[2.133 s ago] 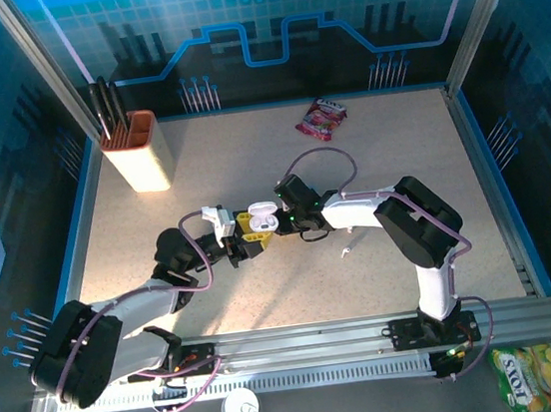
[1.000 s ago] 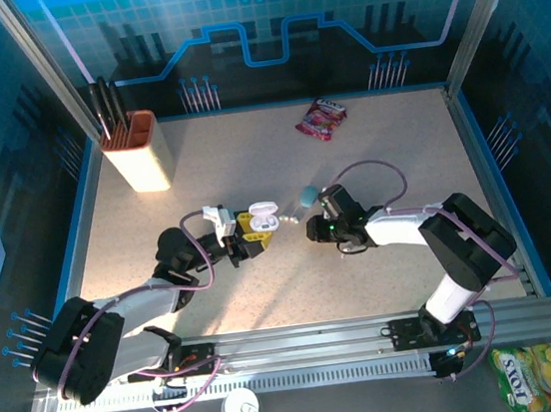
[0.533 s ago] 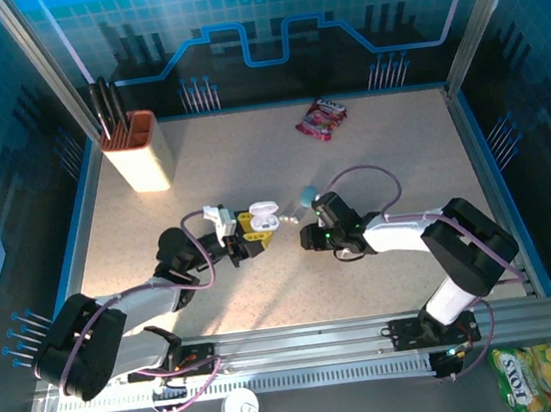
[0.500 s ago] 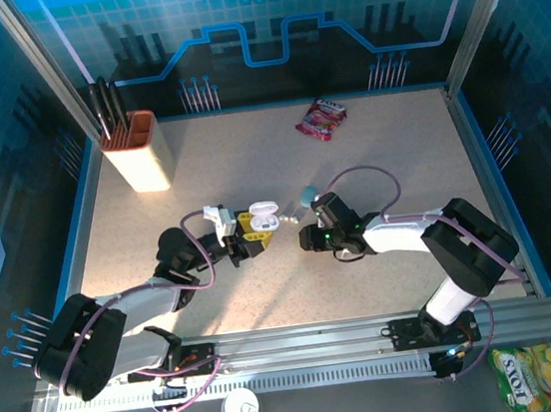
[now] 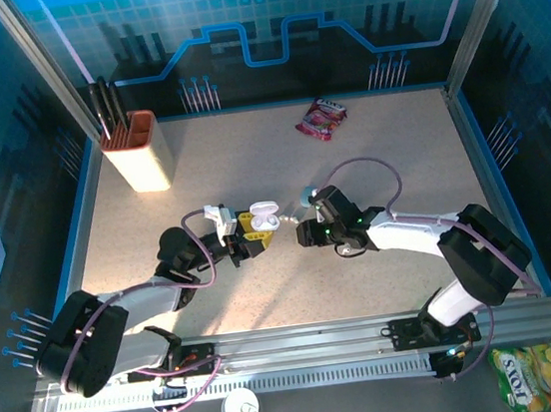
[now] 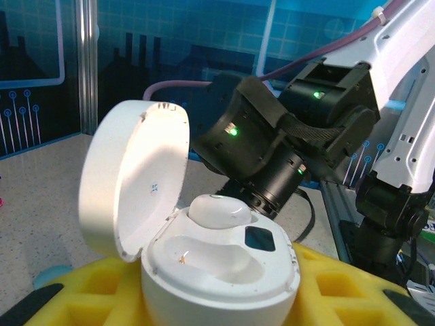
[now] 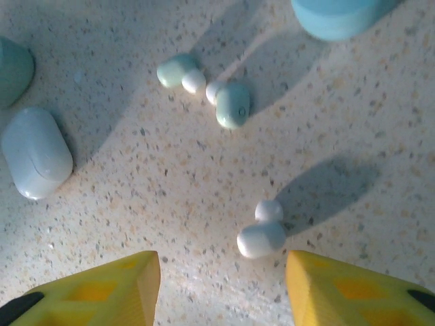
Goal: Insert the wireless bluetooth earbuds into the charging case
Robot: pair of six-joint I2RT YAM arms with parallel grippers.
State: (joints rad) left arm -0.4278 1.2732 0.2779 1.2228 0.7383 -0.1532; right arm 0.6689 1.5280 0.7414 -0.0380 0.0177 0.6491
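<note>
The left gripper (image 5: pixel 254 227) clamps the open white case (image 6: pixel 217 272) at the centre of the top view, and one earbud (image 6: pixel 219 209) sits in it. The right gripper (image 7: pixel 221 278) is part open and holds nothing, above a loose earbud (image 7: pixel 262 231) lying on the table (image 7: pixel 136 204), lower centre of its wrist view. Two blue earbuds (image 7: pixel 232 103) lie upper centre

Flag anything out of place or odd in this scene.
The open white clamshell charging case has one white earbud seated, its other socket empty. Another white earbud lies loose on the speckled tabletop, with two pale blue earbuds scattered beyond it.
</note>
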